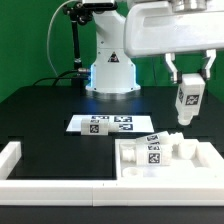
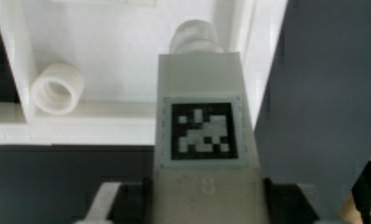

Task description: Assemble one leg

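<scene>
My gripper [image 1: 189, 80] is shut on the leg [image 1: 187, 101], a short white peg with a black-and-white tag. It holds the leg upright in the air, above the far right part of the large white square block [image 1: 165, 158]. In the wrist view the leg [image 2: 205, 115] fills the middle between the fingers [image 2: 114, 196] of the gripper [image 2: 203, 202], its tag facing the camera. Below it lies the white block [image 2: 111, 60], with a raised round stub [image 2: 57, 88] and a second one [image 2: 196, 38].
The marker board [image 1: 110, 123] lies flat on the black table, to the exterior view's left of the gripper. A low white wall [image 1: 22, 165] runs along the left and front of the table. The robot base [image 1: 110, 60] stands at the back.
</scene>
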You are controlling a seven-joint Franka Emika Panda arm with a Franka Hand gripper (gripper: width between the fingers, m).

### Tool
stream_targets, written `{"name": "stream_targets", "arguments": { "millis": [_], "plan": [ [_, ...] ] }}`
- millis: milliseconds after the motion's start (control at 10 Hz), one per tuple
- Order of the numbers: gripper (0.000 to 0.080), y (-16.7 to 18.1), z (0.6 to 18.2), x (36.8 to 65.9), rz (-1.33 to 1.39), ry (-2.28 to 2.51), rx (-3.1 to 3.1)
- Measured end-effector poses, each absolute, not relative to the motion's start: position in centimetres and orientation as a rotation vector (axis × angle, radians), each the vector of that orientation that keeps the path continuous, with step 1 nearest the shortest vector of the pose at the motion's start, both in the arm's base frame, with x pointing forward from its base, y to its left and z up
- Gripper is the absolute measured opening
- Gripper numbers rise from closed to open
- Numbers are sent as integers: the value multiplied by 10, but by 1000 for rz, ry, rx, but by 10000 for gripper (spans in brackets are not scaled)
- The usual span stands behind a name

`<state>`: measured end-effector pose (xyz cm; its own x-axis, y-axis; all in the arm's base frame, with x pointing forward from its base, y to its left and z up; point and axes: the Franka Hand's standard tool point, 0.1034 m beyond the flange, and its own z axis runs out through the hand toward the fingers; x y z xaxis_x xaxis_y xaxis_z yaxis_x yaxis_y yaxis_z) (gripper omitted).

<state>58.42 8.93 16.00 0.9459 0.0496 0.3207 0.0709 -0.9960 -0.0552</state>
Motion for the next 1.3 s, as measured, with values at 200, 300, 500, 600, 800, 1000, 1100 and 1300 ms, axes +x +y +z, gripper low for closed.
{"name": "stream_targets", "arguments": {
  "millis": [200, 300, 500, 600, 800, 1000, 1100, 1300],
  "plan": [
    [284, 85, 161, 589, -752, -93, -3006],
    [284, 88, 154, 593, -827, -120, -2998],
    [284, 101, 143, 603, -911, -170, -2983],
    [284, 107, 136, 606, -917, -201, -2984],
    [284, 94, 133, 612, -941, -223, -2994],
    [284, 95, 132, 611, -938, -222, -2994],
    [284, 94, 131, 611, -949, -221, -2993],
    [284, 98, 119, 617, -956, -229, -2993]
  ]
}}
